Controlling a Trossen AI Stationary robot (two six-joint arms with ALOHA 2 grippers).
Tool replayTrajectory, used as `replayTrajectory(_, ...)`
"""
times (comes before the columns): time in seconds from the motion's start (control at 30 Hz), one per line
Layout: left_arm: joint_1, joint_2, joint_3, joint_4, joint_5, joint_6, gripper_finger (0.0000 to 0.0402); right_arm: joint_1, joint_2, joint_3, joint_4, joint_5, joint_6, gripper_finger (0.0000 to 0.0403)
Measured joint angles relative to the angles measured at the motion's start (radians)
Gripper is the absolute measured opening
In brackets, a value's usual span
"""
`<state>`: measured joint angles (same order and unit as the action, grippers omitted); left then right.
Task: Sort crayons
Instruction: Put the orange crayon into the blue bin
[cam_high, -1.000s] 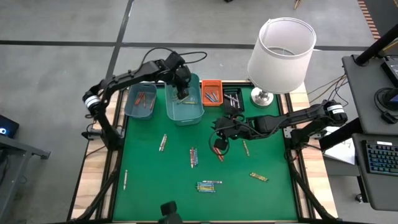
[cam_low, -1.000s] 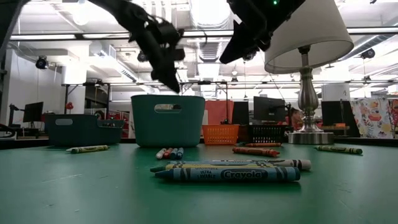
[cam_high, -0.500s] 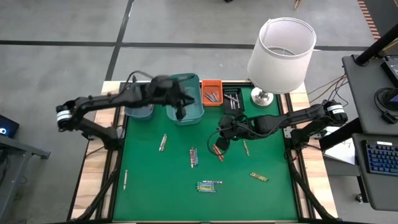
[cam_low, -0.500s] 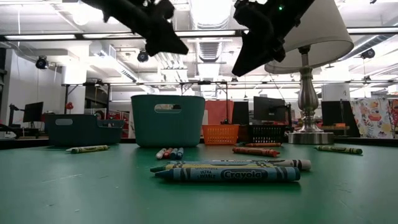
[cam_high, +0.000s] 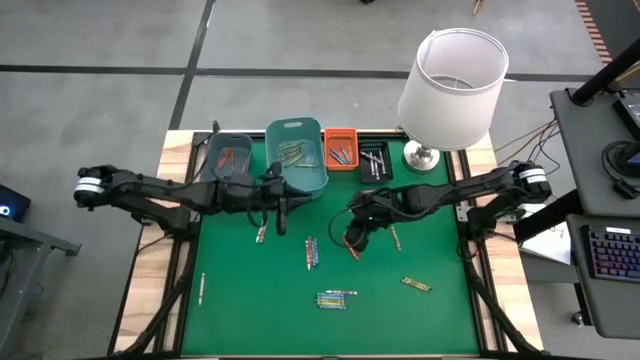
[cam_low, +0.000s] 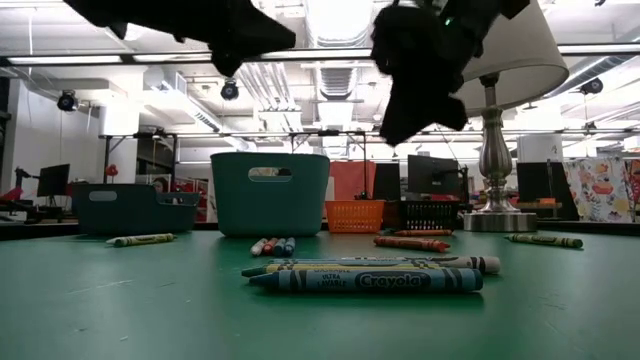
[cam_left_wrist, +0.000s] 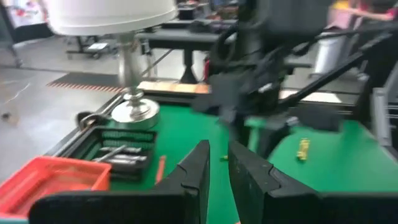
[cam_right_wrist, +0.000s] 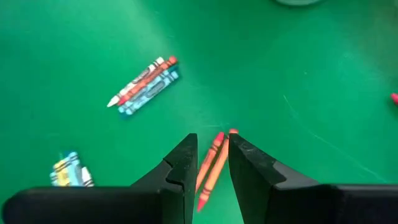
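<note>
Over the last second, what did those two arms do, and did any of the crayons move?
The left gripper pulled back from over the big teal bin and swung up over the green mat, empty. The right gripper eased slightly toward the pair of orange crayons beneath it, fingers a little apart and still well above them, not gripping yet. The scattered crayons, bins and lamp stayed put.

Lamp (cam_high: 452, 80), bins (cam_high: 297, 155) on green table (cam_high: 230, 290)
</note>
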<state>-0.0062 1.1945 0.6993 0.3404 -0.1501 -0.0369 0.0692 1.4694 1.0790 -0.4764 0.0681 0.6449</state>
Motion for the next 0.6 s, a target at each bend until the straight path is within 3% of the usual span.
replayTrajectory(0.47, -0.082, -0.016, 0.006, 0.005, -0.002, -0.053, 0.004, 0.013, 0.178, 0.03, -0.002, -0.043, 0.035, 0.0052)
replayTrajectory(0.6, -0.083, -0.04, 0.007, 0.003, -0.051, -0.06, 0.004, 0.013, 0.215, 0.071, -0.065, -0.035, 0.051, 0.0046)
